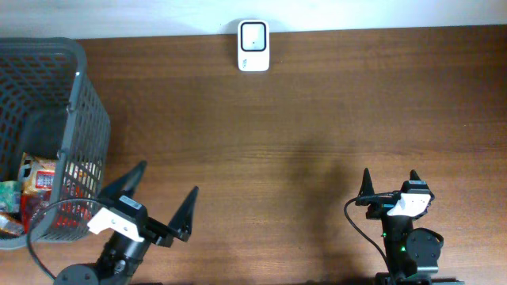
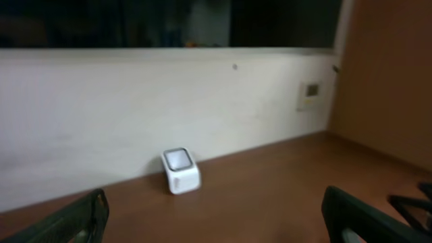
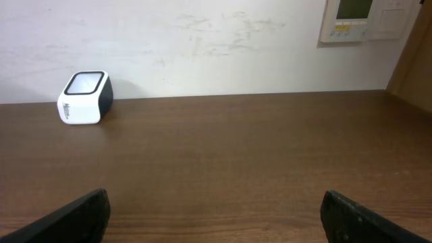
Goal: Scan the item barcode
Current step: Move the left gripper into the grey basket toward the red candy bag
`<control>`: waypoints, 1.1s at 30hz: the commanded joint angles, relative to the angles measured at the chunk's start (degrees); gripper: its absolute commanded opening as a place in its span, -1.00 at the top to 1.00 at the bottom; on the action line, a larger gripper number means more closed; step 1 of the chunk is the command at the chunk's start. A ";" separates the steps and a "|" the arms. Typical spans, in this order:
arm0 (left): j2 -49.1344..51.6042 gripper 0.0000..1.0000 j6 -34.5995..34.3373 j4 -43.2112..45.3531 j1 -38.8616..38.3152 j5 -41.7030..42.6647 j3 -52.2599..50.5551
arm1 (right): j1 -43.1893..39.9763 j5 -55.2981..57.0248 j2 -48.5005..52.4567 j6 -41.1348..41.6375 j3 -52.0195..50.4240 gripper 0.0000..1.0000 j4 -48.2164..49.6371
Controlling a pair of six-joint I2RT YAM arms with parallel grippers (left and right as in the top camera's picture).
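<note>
A small white barcode scanner [image 1: 253, 46] with a pale window on top stands at the table's far edge against the wall; it also shows in the left wrist view [image 2: 181, 171] and the right wrist view [image 3: 86, 98]. Colourful packaged items [image 1: 32, 186] lie inside the dark mesh basket [image 1: 79, 79] at the left; no barcode is visible on them. My left gripper [image 1: 169, 177] [image 2: 214, 202] is open and empty at the near edge, just right of the basket. My right gripper [image 1: 389, 172] [image 3: 214, 199] is open and empty at the near right, facing the far wall.
The brown wooden table [image 1: 317, 119] stretches between the grippers and the scanner. A white wall [image 3: 202, 47] backs it, with a wall panel [image 3: 354, 19] at the upper right. The basket's tall wall stands close to my left arm.
</note>
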 commanded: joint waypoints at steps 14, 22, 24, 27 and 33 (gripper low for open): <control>46.71 -0.98 2.14 -36.41 1.09 -17.11 51.25 | -0.17 0.48 -0.50 0.33 -0.52 -0.97 -0.09; 54.82 -0.98 -8.28 -39.65 23.06 -22.93 63.58 | -0.17 0.48 -0.50 0.33 -0.52 -0.97 -0.09; 55.60 -0.98 -11.50 -39.36 31.69 -22.88 63.58 | -0.17 0.48 -0.50 0.33 -0.52 -0.97 -0.09; 56.85 -0.98 -18.08 -42.53 40.50 -22.86 63.56 | -0.17 0.48 -0.50 0.33 -0.52 -0.97 -0.09; 60.22 -0.98 -24.76 -46.51 44.15 -20.90 63.52 | -0.17 0.48 -0.50 0.33 -0.52 -0.97 -0.09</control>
